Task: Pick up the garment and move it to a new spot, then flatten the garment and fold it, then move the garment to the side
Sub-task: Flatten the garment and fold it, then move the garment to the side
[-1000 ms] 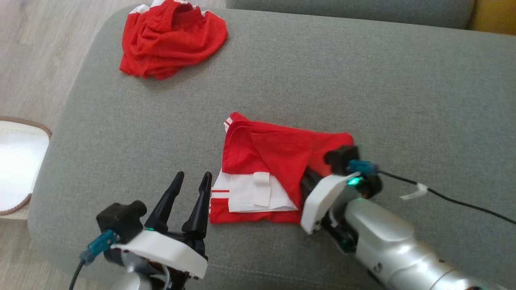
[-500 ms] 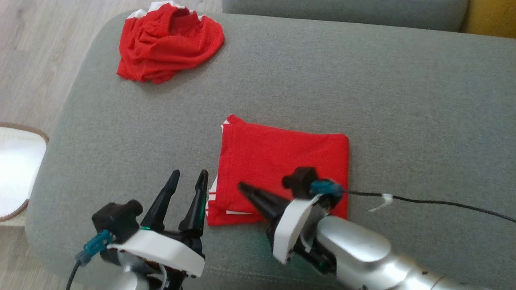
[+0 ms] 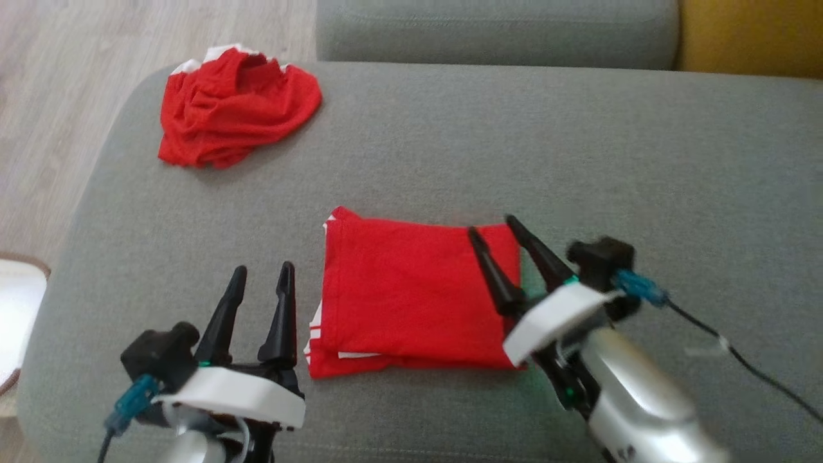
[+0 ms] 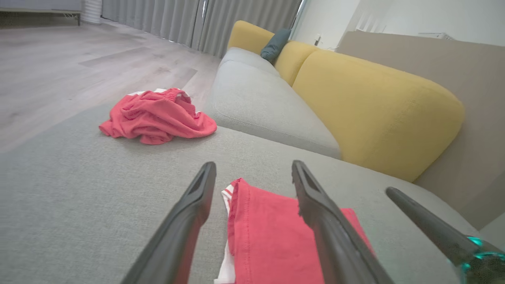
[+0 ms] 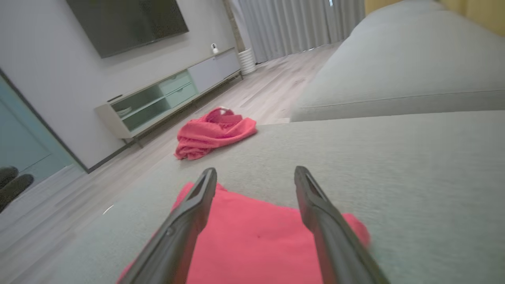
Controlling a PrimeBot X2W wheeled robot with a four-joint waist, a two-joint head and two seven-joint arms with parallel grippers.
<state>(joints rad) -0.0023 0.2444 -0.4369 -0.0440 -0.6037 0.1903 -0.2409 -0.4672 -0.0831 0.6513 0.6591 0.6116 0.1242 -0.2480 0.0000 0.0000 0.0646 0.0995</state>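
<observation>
From my head, the grey sofa seat (image 3: pixel 578 161) carries two red garments. One is the folded garment (image 3: pixel 411 296), a tidy rectangle with white trim peeping out at its left side, lying in the middle of the seat towards the front edge. The other is a crumpled garment (image 3: pixel 235 106), bunched up at the far left corner, well apart from the first. My left gripper (image 3: pixel 263 267) sits near the front edge just beside the folded piece's left side, jaws spread wide with nothing between them. My right gripper (image 3: pixel 491 224) is over the folded piece's right edge, jaws also parted and holding nothing. I cannot tell if its tips brush the cloth.

From my left wrist, my left gripper (image 4: pixel 253 163) stands open and empty, with the folded garment (image 4: pixel 272 236) low between and beyond my fingers. The crumpled garment (image 4: pixel 158 116) lies far off near the seat's edge. One dark finger of my other arm pokes in at the right.

From my right wrist, my right gripper (image 5: pixel 255 169) is wide open above the folded garment (image 5: pixel 252 244), gripping none of it. The crumpled garment (image 5: pixel 213 134) is at the distant corner.

As I judge it, the flattening and folding look done. What remains is taking hold of the folded stack and carrying it to the side.

My count is two garments and two grippers of two fingers each.
</observation>
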